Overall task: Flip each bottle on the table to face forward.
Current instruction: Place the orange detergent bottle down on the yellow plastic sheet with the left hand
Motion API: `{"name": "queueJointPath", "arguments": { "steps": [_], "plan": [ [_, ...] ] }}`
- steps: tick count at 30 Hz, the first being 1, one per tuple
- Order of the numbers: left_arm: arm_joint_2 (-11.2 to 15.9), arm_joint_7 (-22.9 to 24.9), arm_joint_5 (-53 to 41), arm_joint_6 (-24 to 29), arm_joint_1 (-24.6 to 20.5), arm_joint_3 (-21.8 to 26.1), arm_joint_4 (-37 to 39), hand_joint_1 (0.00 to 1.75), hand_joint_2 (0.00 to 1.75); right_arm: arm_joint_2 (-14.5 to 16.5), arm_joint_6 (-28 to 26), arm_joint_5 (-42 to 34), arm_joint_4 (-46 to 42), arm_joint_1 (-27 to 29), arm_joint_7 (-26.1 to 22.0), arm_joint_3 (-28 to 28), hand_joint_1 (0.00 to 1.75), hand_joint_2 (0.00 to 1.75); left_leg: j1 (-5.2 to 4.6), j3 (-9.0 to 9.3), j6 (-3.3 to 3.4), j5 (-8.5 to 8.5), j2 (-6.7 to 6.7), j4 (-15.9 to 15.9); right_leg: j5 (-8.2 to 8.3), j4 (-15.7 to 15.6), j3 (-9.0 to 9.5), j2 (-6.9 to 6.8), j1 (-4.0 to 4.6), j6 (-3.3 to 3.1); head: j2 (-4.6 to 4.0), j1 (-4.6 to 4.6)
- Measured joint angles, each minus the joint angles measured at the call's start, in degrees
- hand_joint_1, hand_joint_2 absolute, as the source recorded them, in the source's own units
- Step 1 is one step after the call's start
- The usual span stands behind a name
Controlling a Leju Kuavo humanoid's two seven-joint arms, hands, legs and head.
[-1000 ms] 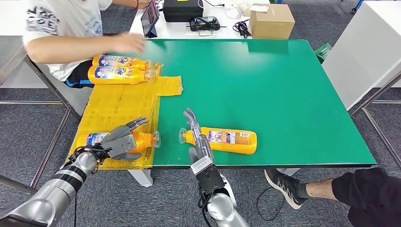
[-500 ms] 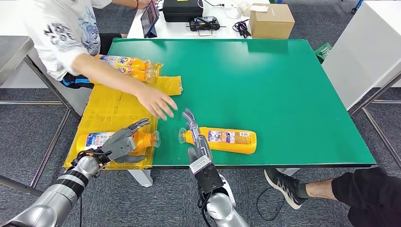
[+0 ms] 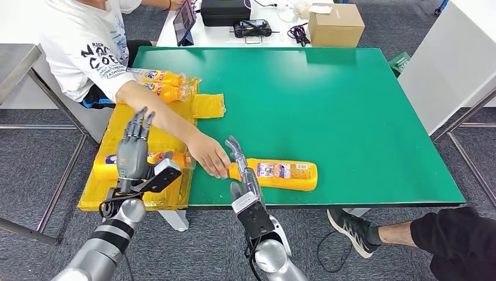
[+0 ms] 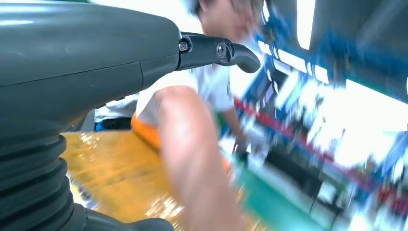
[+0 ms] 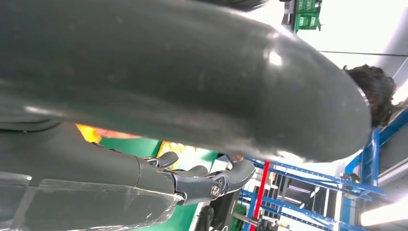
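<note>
Orange plastic bottle with printed label (image 3: 279, 174) lies on its side near the front edge of the green table (image 3: 327, 105), cap end under a person's hand (image 3: 212, 157). Right hand (image 3: 241, 170) well above that bottle, fingers straight and apart, holding nothing. Left hand (image 3: 133, 151) raised over the yellow crinkled sheet (image 3: 137, 132), fingers extended upward, empty. Second orange bottle (image 3: 105, 170) lies on the sheet behind it, well below the palm. Two more orange bottles (image 3: 161, 84) lie at the sheet's far end.
</note>
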Motion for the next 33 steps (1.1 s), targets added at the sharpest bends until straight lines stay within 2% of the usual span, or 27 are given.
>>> {"name": "queueJointPath", "arguments": {
  "steps": [3, 6, 9, 12, 16, 20, 33],
  "plan": [
    [-3.37, -2.94, 10.26, -2.32, 2.52, 3.52, -4.71, 0.0, 1.75, -0.05, -1.62, 0.47, 0.31, 0.06, 0.15, 0.14, 0.0, 0.0, 0.01, -0.03, 0.0, -0.01, 0.01, 0.0, 0.0, -0.02, -0.07, 0.0, 0.01, 0.0, 0.0, -0.01],
    [-6.36, -3.62, 23.67, -10.4, 5.34, 6.63, -10.77, 0.0, 1.75, -0.24, -3.13, 0.74, 0.36, 0.54, 0.35, -0.04, 0.0, 0.0, 0.02, -0.05, 0.0, -0.01, 0.02, 0.0, 0.0, -0.01, -0.1, 0.01, 0.02, 0.0, 0.0, -0.01],
    [-7.92, -2.3, 32.29, -18.77, 7.53, 8.05, -16.37, 0.0, 1.75, -0.49, -3.96, 1.23, 0.33, 1.29, 0.45, -0.48, 0.0, 0.0, 0.03, -0.07, 0.0, -0.01, 0.02, -0.01, 0.0, -0.01, -0.11, 0.01, 0.04, 0.0, 0.0, -0.02],
    [-8.55, -1.2, 36.16, -23.91, 8.94, 8.55, -20.62, 0.0, 1.75, -0.68, -4.46, 1.68, 0.22, 2.1, 0.45, -1.19, 0.0, 0.0, 0.03, -0.07, 0.0, -0.01, 0.02, -0.01, 0.0, -0.01, -0.11, 0.01, 0.04, 0.0, 0.0, -0.02],
    [-8.68, -1.13, 36.44, -25.13, 9.9, 8.74, -23.9, 0.0, 1.75, -0.71, -4.61, 1.74, 0.05, 2.84, 0.45, -2.15, 0.0, 0.0, 0.03, -0.07, 0.0, -0.01, 0.02, -0.01, 0.0, -0.01, -0.11, 0.01, 0.03, 0.0, 0.0, -0.02],
    [-8.69, -1.13, 36.41, -25.34, 10.28, 8.86, -25.44, 0.0, 1.75, -0.73, -4.62, 1.76, -0.14, 3.06, 0.45, -2.42, 0.0, 1.75, 0.03, -0.07, 0.0, -0.01, 0.02, -0.01, 0.0, -0.01, -0.11, 0.01, 0.03, 0.0, 0.0, -0.01],
    [-9.03, -1.08, 35.59, -25.68, 10.26, 9.28, -25.45, 0.0, 1.75, -0.73, -5.02, 2.64, -0.28, 3.09, 0.61, -3.71, 0.0, 1.75, 0.03, -0.07, 0.0, -0.01, 0.02, -0.01, 0.0, -0.01, -0.12, 0.01, 0.03, 0.0, 0.0, -0.01]
  ]
}}
